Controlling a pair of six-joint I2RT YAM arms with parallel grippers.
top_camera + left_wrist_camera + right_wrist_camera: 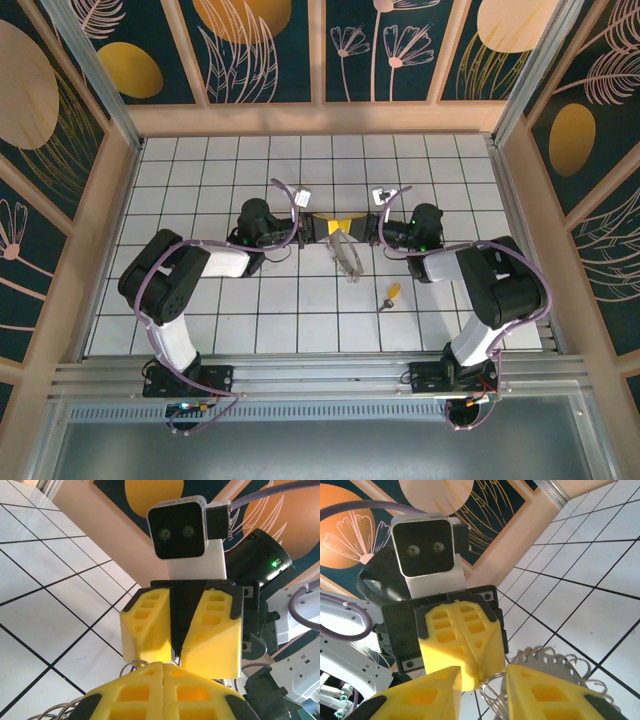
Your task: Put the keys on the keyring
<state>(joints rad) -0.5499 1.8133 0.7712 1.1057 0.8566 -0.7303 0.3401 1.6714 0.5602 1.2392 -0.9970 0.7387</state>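
Closest to the left wrist camera, the left gripper [164, 672] has its yellow fingers pressed flat together along one seam. Thin silvery wire loops of the keyring [131, 664] curl out just beside their tips, on the left. Facing it tip to tip is the right gripper [177, 652], with a narrow dark gap between its two yellow fingers. From the right wrist camera, the right gripper [484, 674] stands spread, with white tile showing between its fingers. The left gripper [472, 677] points into that gap, clamped on the keyring [560, 662], whose bumpy rim fans out to the right above the tiled table [600, 580]. From the top camera, the left gripper [324, 228] and right gripper [346, 228] meet nose to nose over the middle of the table [300, 320], touching or nearly so. The keyring [346, 256] sits just on the near side of them. The key [389, 297], yellow-headed, lies flat on a tile, apart from the ring and nearer the right arm.
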